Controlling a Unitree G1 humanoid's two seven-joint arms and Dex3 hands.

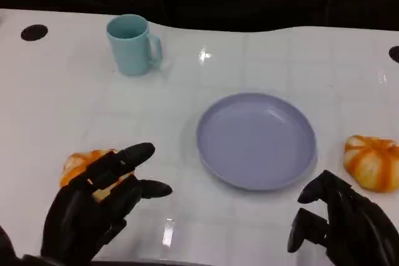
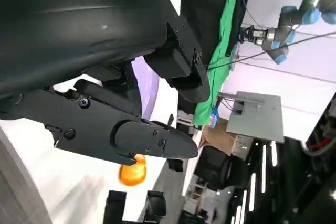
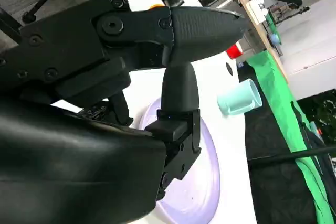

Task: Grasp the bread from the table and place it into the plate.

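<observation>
The white tabletop (image 1: 75, 104) carries a lavender plate (image 1: 256, 140) near its centre, lying flat with nothing in it. A light blue mug (image 1: 131, 44) stands upright at the far left, well apart from the plate, with its handle pointing right.

Two orange-and-white bread pieces lie on the tabletop. The left bread (image 1: 81, 163) lies at the near left, to the left of the plate and apart from it. The right bread (image 1: 373, 161) lies at the near right, just beside the plate's right rim but not touching it.

The left hand (image 1: 100, 200) is positioned over the near side of the left bread, partly covering it. Its fingers are spread and extended toward the right, and it holds nothing. Contact between the hand and the bread cannot be confirmed.

The right hand (image 1: 346, 219) is at the near right edge, near the plate and the right bread but touching neither. Its fingers are curled inward and apart from each other, with nothing between them.
</observation>
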